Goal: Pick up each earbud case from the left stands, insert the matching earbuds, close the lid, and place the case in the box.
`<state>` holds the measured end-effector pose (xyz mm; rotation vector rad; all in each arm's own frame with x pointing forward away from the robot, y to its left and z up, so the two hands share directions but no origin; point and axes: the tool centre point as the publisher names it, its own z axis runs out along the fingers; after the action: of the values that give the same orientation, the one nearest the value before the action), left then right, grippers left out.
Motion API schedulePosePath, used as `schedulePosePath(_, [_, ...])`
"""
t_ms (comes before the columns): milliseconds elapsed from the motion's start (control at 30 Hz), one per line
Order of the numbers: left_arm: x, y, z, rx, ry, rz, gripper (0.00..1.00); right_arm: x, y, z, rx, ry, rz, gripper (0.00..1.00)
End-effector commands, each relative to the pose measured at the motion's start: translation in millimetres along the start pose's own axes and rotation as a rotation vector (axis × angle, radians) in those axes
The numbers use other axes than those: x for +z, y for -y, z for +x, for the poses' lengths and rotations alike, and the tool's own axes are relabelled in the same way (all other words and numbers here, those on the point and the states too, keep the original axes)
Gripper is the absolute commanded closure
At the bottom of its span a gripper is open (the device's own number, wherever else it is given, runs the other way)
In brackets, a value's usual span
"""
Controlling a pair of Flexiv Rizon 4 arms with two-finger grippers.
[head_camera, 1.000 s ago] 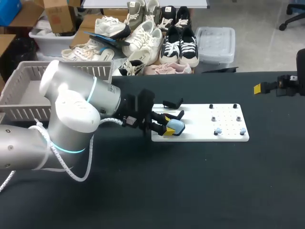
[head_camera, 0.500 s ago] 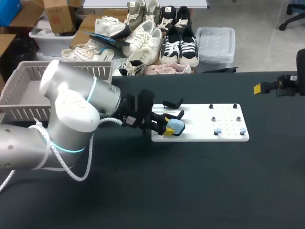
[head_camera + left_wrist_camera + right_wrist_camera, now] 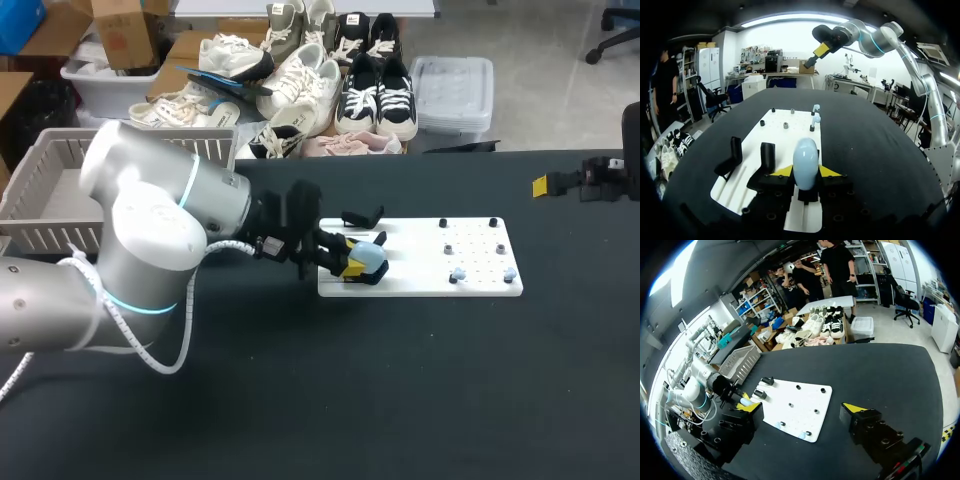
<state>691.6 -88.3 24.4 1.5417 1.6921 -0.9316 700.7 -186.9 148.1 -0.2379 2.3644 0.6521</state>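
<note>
The left gripper (image 3: pixel 805 172) pinches a pale blue case (image 3: pixel 805 161) between its yellow tips, one tip against each side; the case is a smooth, glossy, rounded egg shape standing upright over the near end of a flat white board (image 3: pixel 790 135). Its lower part is hidden behind the gripper's black body, so I cannot tell whether it rests on anything. Just beside the gripper, two black angled stands (image 3: pixel 766 157) of matte plastic rise from the board. Further along the board sit short black pegs (image 3: pixel 447 248) in a grid of small holes, and among them two tiny pale blue pieces (image 3: pixel 457 274), possibly the earbuds, though they are too small to make out. In the head view the left arm's bulky silver joints with a glowing cyan ring cover much of the table's (image 3: pixel 400 380) left side, and the gripper (image 3: pixel 352 266) hides part of the case (image 3: pixel 372 258). The table is covered in plain black matte cloth. A white slatted plastic box (image 3: pixel 40 200) sits at the far left corner, partly cut off behind the arm. The right gripper (image 3: pixel 805 412) hangs well apart from the board (image 3: pixel 800 407), its fingers spread wide with nothing between them; in the head view only one yellow tip of it (image 3: pixel 540 186) shows at the edge
</note>
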Motion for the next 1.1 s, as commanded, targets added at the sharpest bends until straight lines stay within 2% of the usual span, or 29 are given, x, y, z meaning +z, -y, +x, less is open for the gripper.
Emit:
schedulePosePath(33, [-7.5,0.4,-4.3,0.003,0.005,-0.006,1.0,-0.1,0.3,-0.8,0.0,-0.004,0.0,0.0])
schedulePosePath(500, [-24.4,7.5,-45.6,0.047,0.053,-0.048,1.0,-0.1,0.3,-0.8,0.0,-0.004,0.0,0.0])
schedulePosePath(700, [-15.8,5.6,-64.9,0.042,0.059,-0.061,1.0,1.8,-4.3,1.2,-0.021,-0.014,-0.005,0.0])
schedulePosePath(833, [-7.4,3.2,-78.1,0.046,0.067,-0.074,1.0,1.1,-10.6,6.1,-0.048,-0.014,-0.037,0.0])
schedulePosePath(1100, [9.7,-1.0,-98.5,0.081,0.062,-0.086,1.0,1.9,-32.1,21.0,-0.102,-0.043,-0.091,0.0])
